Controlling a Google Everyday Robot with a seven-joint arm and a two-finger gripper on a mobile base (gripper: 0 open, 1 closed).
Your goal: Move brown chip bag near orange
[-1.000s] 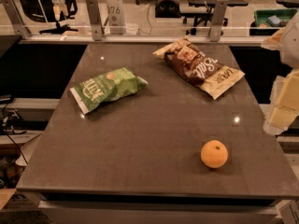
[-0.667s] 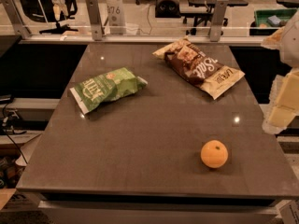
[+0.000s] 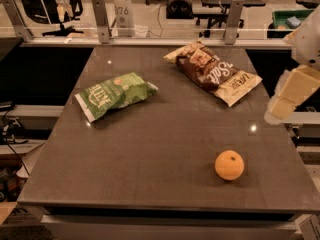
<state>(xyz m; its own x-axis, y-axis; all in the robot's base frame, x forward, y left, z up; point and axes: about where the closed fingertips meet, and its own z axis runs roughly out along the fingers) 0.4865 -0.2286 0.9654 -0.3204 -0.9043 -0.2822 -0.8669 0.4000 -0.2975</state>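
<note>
Camera view puts my gripper (image 3: 292, 91), spread or not I cannot tell, right of the brown chip bag (image 3: 212, 69); best pinch its near end, then carry toward the orange (image 3: 229, 165).

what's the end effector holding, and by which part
Nothing. The end effector hangs past the right edge of the table; the brown chip bag and orange lie on it, untouched.
</note>
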